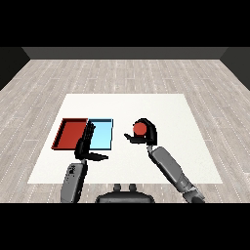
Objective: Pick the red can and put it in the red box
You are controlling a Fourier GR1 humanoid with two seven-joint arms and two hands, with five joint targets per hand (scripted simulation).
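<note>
While seemingly enclosed: red can (139, 128) within right hand (146, 135)

I have one camera only — the head view, looking down and forward across the white table (146, 105) from above its near edge. It sits far enough back to take in the whole tabletop, both forearms entering from the lower corners — wooden floor (122, 73) beyond.
</note>
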